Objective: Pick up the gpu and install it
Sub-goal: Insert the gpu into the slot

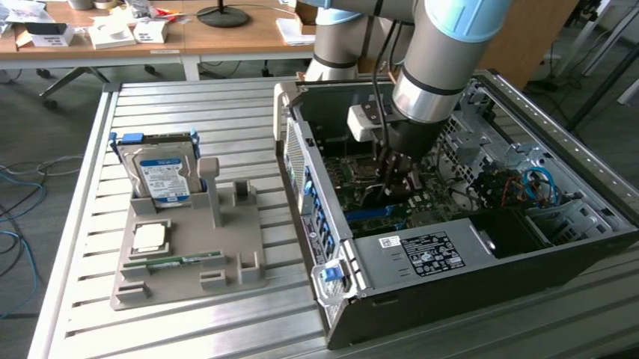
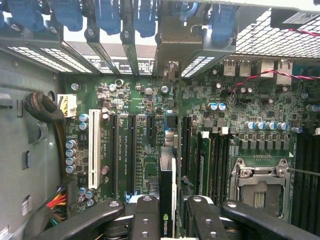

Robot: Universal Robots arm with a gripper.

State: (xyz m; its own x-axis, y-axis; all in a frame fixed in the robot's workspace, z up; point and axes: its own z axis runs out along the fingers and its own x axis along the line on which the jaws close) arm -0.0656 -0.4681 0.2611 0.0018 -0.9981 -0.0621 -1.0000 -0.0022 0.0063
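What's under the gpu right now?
The gpu, edge-on in the gripper, stands over the green motherboard beside long black slots. The card itself covers whatever lies directly beneath it.

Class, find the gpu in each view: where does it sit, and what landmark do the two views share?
Exterior view: gpu hangs from the hand inside the open computer case, just above the motherboard.
Wrist view: gpu edge-on, gripped by the hand, over the motherboard's slots.
Shared landmark: the green motherboard.
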